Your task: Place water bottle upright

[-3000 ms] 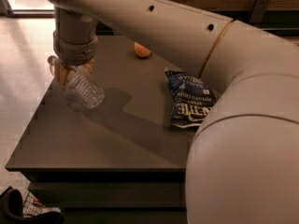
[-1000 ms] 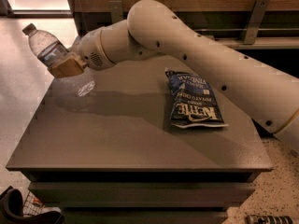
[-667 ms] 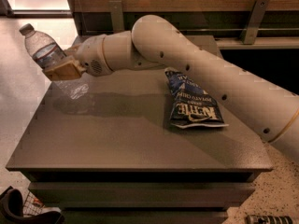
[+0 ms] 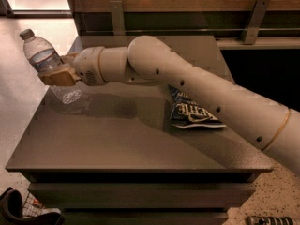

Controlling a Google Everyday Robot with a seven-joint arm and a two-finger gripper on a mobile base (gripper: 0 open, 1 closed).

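At the upper left of the frame, the water bottle (image 4: 41,54) is leaning, cap up and tipped toward the left. Its base is hanging over the left side of the dark table (image 4: 117,144), and I cannot tell whether it is touching. The gripper (image 4: 54,74) is clamping it around the middle with its tan fingers. So the pickup looks done. What is left, I judge, is straightening the bottle, setting it down and letting go. Rightward, the pale arm (image 4: 187,78) is stretching over a chip bag (image 4: 194,115).
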